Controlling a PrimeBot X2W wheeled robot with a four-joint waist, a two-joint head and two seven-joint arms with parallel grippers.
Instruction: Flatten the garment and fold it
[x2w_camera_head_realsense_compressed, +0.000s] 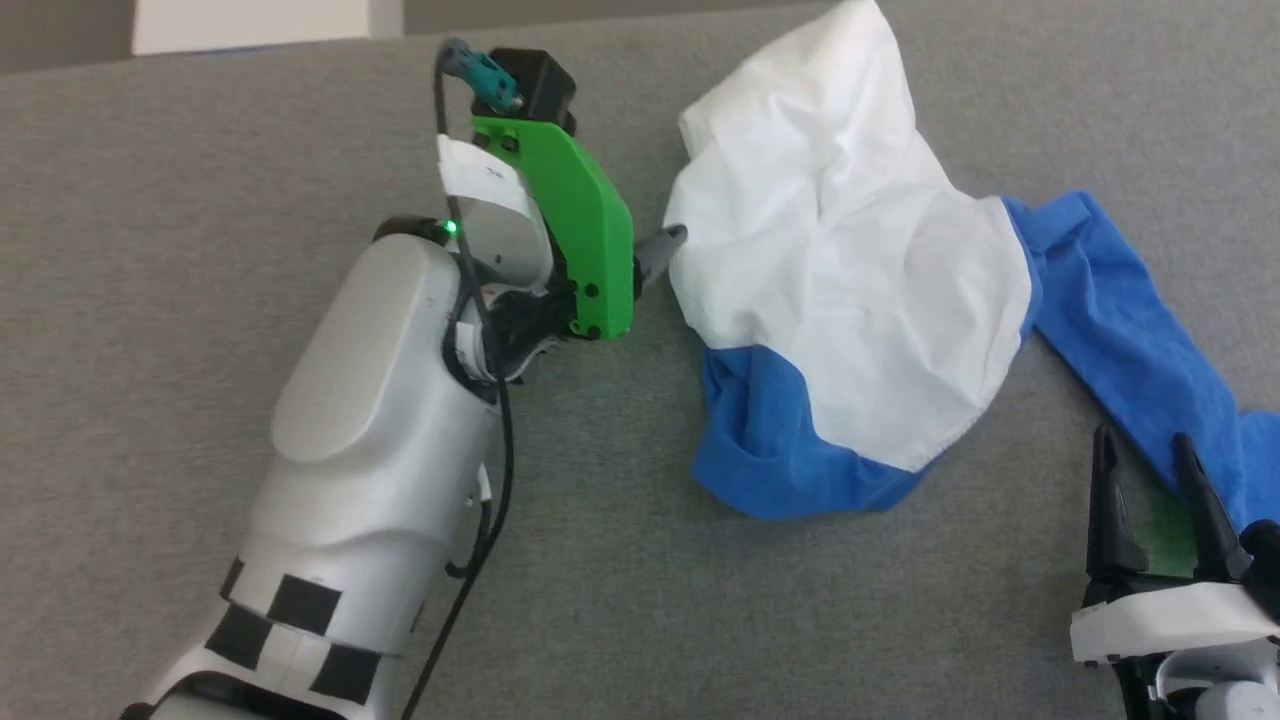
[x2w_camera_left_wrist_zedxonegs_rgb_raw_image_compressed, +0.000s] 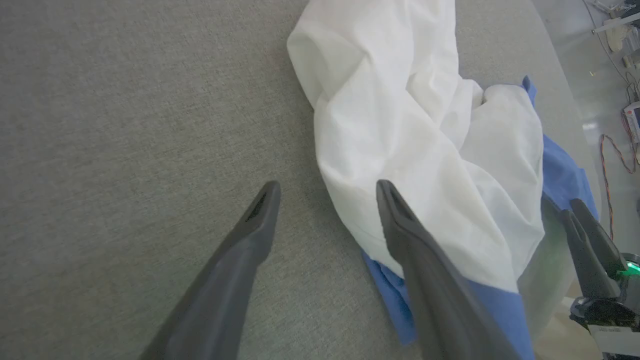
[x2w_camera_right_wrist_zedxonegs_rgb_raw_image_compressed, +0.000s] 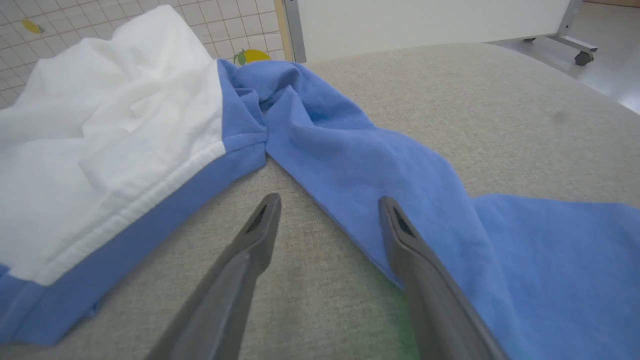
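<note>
The garment (x2w_camera_head_realsense_compressed: 840, 260) lies crumpled on the grey table, its white body bunched up, a blue band (x2w_camera_head_realsense_compressed: 770, 460) along the near edge and a blue sleeve (x2w_camera_head_realsense_compressed: 1130, 330) trailing to the right. My left gripper (x2w_camera_head_realsense_compressed: 662, 250) is at the garment's left edge. In the left wrist view, the left gripper (x2w_camera_left_wrist_zedxonegs_rgb_raw_image_compressed: 326, 186) is open, one finger over the white cloth (x2w_camera_left_wrist_zedxonegs_rgb_raw_image_compressed: 410, 125) and the other over bare table. My right gripper (x2w_camera_head_realsense_compressed: 1145, 450) stands open at the lower right, beside the sleeve. In the right wrist view, the right gripper (x2w_camera_right_wrist_zedxonegs_rgb_raw_image_compressed: 330, 199) straddles the edge of the sleeve (x2w_camera_right_wrist_zedxonegs_rgb_raw_image_compressed: 380, 160) without holding it.
The grey padded table (x2w_camera_head_realsense_compressed: 150, 250) stretches wide to the left and front. A white board (x2w_camera_head_realsense_compressed: 250, 25) stands beyond its far left edge. Past the table's far edge are a white panel (x2w_camera_right_wrist_zedxonegs_rgb_raw_image_compressed: 425, 20), a wheeled stand (x2w_camera_right_wrist_zedxonegs_rgb_raw_image_compressed: 580, 57) and cables (x2w_camera_left_wrist_zedxonegs_rgb_raw_image_compressed: 612, 160) on the floor.
</note>
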